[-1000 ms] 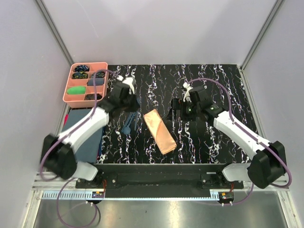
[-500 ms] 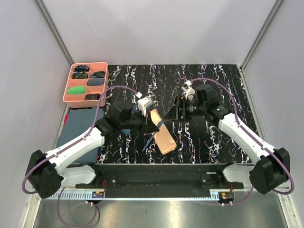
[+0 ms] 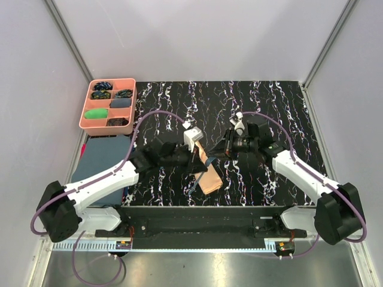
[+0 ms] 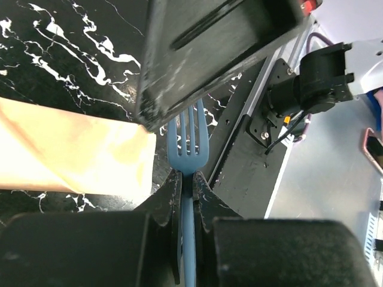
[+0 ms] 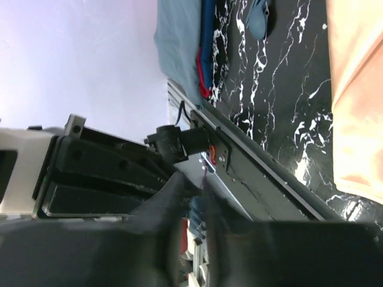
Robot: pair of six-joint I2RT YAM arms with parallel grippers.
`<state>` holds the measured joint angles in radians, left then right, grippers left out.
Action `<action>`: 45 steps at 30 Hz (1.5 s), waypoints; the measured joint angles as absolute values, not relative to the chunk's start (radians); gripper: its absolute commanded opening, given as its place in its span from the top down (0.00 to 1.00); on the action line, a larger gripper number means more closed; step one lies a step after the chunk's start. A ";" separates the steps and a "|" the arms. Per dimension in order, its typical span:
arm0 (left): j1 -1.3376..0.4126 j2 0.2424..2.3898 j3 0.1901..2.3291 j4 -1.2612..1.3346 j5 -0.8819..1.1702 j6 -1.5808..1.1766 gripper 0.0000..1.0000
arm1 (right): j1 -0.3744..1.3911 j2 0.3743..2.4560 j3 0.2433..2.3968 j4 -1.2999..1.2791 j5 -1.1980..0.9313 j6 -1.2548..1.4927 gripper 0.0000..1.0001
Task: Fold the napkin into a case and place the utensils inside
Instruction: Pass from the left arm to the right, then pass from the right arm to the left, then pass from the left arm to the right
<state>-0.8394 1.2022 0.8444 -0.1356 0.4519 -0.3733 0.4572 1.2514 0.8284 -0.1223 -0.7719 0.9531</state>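
Left wrist view: my left gripper (image 4: 187, 179) clamps the handle of a blue fork (image 4: 187, 156), tines pointing ahead, with the peach case (image 4: 72, 149) lying flat just left of my fingertips. On my right gripper (image 5: 192, 190) the fingers look near together; whether they pinch fabric I cannot tell. Unless the case mouth is held open, the tines may snag and push it away.

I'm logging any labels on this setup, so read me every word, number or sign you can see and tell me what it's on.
No text can be read in any view.
Scale strip at the near edge: ticks only, no figures legible.
Small sticker beside it: too small to read.
The tray, napkin and fork: no print visible.
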 measured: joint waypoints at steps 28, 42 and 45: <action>-1.066 0.942 0.880 -0.458 0.073 -0.419 1.00 | 0.460 1.104 0.941 -0.262 -0.643 0.872 0.29; -0.847 0.821 0.730 -0.350 0.724 -0.821 1.00 | 0.640 0.872 0.747 -0.218 -0.755 0.128 0.54; -0.839 0.818 0.657 -0.247 0.800 -0.942 1.00 | 0.678 0.873 0.734 -0.130 -0.760 0.092 0.56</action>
